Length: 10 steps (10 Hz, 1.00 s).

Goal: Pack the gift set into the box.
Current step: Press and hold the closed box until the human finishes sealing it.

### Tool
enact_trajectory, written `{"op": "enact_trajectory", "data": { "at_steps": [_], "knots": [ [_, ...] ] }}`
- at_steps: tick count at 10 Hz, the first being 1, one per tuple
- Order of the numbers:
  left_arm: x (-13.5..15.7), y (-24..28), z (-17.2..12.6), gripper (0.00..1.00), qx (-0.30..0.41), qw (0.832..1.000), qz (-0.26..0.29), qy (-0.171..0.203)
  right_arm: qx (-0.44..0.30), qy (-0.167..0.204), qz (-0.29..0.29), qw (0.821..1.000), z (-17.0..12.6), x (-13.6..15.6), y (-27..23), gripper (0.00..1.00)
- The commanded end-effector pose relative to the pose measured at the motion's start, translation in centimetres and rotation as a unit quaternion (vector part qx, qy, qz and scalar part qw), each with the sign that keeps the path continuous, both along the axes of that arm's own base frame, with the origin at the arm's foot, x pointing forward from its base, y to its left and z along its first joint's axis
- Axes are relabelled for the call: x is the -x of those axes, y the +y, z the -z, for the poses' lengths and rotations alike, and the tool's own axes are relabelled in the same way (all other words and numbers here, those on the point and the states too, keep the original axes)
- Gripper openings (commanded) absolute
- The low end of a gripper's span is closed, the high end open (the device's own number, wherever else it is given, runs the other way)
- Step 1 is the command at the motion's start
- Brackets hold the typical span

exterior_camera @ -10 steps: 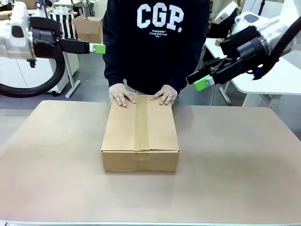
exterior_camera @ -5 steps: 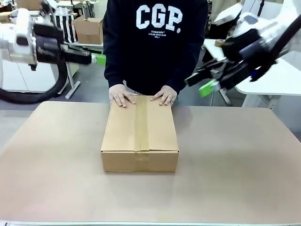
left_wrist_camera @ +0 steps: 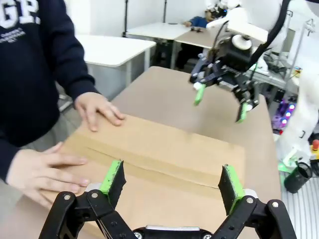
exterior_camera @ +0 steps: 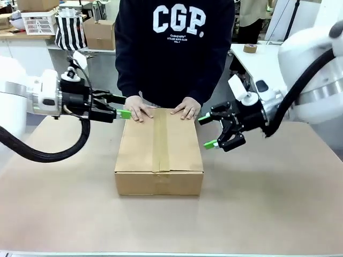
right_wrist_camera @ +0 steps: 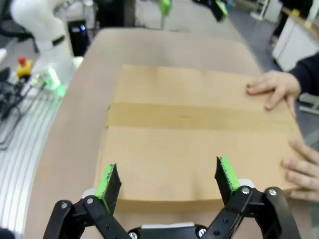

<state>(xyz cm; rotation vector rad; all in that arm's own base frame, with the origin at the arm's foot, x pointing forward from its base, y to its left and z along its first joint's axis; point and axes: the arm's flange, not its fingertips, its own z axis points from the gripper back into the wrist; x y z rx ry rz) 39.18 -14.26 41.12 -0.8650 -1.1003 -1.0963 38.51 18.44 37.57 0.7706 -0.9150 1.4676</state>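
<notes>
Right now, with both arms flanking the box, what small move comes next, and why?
Probably bring the open left gripper and right gripper in against the box, one per side: it is taped shut, the person's hands on its far edge.

A wide tan table (exterior_camera: 278,203) takes up the near half of the room. Beyond it the floor (exterior_camera: 104,93) is grey and smooth. To the right stands a white table (exterior_camera: 257,61) with a roll of tape (exterior_camera: 250,48) on it. At the back left, above a metal table leg (exterior_camera: 81,91), I see a small brown carton (exterior_camera: 101,33), a black-and-white striped bag (exterior_camera: 69,32) and a white mesh basket (exterior_camera: 40,22). The light is bright and even, with only soft shadows.
</notes>
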Motion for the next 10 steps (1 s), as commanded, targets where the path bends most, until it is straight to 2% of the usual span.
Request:
{"op": "enact_trajectory", "data": {
  "at_steps": [1,2,3,4,5,6,7,8,10],
  "knots": [
    [-0.5,0.8,-1.0,1.00,-0.009,1.000,-0.015,-0.014,0.011,-0.033,-0.026,0.999,-2.2,0.1,-0.4,1.00],
    [-0.5,0.8,-1.0,1.00,-0.009,1.000,-0.015,-0.014,0.011,-0.033,-0.026,0.999,-2.2,0.1,-0.4,1.00],
    [0.0,0.0,0.1,1.00,0.000,1.000,0.001,0.002,0.001,0.004,-0.001,1.000,0.5,-0.1,0.1,1.00],
    [0.2,-4.1,0.6,1.00,0.004,0.982,0.166,-0.093,-0.021,-0.035,-0.002,0.999,1.2,-2.0,1.5,1.00],
    [-0.5,-5.9,2.8,1.00,-0.014,0.971,0.213,-0.106,-0.082,-0.047,-0.009,0.995,2.7,-3.2,2.4,1.00],
    [-0.5,-6.9,4.2,1.00,-0.015,0.954,0.267,-0.135,-0.083,-0.033,0.018,0.996,4.2,-3.9,2.8,1.00],
    [-0.5,-7.4,5.0,1.00,-0.032,0.944,0.293,-0.148,-0.084,-0.034,0.047,0.995,5.1,-4.3,3.2,1.00],
    [-0.6,-7.7,5.9,1.00,-0.049,0.947,0.295,-0.120,-0.080,-0.025,0.032,0.996,5.6,-4.5,4.0,1.00],
    [-1.3,-7.0,7.3,1.00,-0.057,0.960,0.260,-0.082,-0.065,-0.027,0.000,0.998,6.1,-5.3,6.0,1.00]
  ]
}}
